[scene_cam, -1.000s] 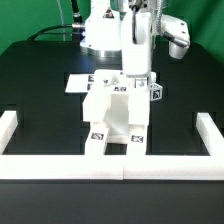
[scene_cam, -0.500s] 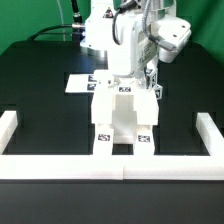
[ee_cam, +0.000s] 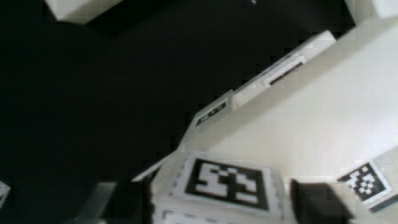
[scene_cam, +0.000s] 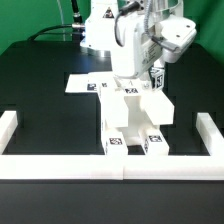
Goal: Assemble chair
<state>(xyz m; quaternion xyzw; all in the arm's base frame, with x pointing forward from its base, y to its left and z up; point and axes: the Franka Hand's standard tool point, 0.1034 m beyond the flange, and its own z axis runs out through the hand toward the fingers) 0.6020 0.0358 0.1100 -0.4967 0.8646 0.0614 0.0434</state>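
Chair [scene_cam: 133,118] stands on table [scene_cam: 40,95], near white border rail [scene_cam: 60,166]. Jaws straddle its tagged part [ee_cam: 222,180]; gripping or loose, cannot tell. Risk: finger catching part on retreat tips chair, loosens joints.

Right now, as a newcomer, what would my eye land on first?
The chunky white chair, partly built and dotted with black-and-white square tags, stands in the middle of the black table. The white robot arm rises just behind it, bending down toward its top. White border rails fence the table's front and sides.
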